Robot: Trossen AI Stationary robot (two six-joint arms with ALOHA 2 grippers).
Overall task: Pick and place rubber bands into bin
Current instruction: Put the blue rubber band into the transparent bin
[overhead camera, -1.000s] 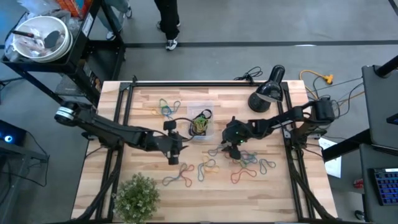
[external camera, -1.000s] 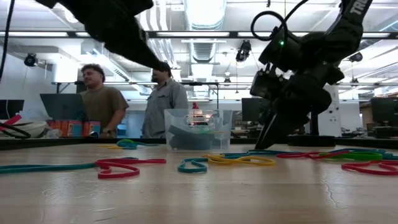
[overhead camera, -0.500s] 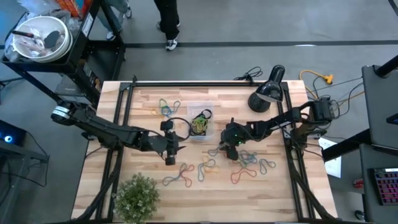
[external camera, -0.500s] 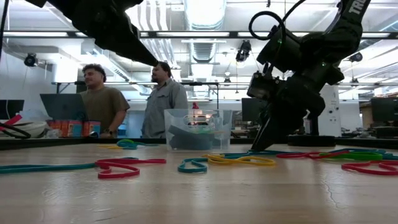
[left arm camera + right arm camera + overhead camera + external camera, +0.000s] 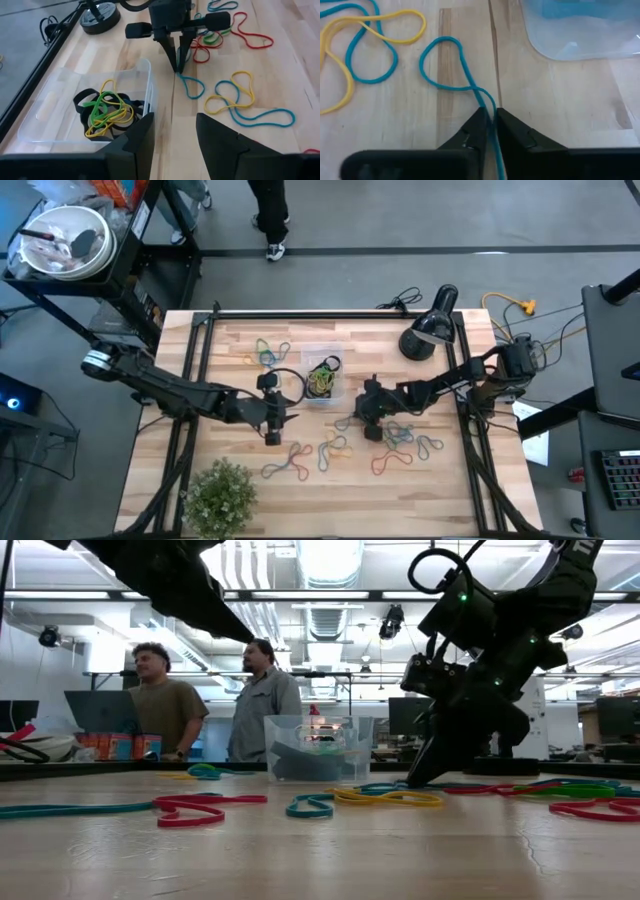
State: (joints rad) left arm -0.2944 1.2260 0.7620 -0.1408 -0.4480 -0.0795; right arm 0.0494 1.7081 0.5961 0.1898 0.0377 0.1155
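The clear bin (image 5: 322, 375) (image 5: 85, 107) stands mid-table with several rubber bands (image 5: 102, 112) inside. More rubber bands (image 5: 340, 448) lie loose on the wood near it and to its right. My right gripper (image 5: 357, 418) (image 5: 412, 782) (image 5: 490, 125) stands tip-down on the table just right of the bin's near corner, shut on a teal rubber band (image 5: 447, 65) (image 5: 192, 87). My left gripper (image 5: 276, 426) (image 5: 175, 145) hovers open near the bin's near left corner, holding nothing. My right gripper pinches the teal rubber band between its two fingertips (image 5: 479, 122), at the strands just past where the loop crosses itself (image 5: 487, 106). The fingers slant down from the table's right. The band lies slack on the wood, its loop (image 5: 440, 60) spread out beyond the tips.
A black desk lamp (image 5: 430, 330) and cables sit at the far right. A small green plant (image 5: 222, 495) stands at the near left edge. Other bands (image 5: 268, 352) lie far left of the bin. Two people (image 5: 165, 705) stand beyond the far edge.
My right gripper has moved down a little, rolled its wrist, and brought its fingers together on the teal band at table level. The band still lies on the wood.
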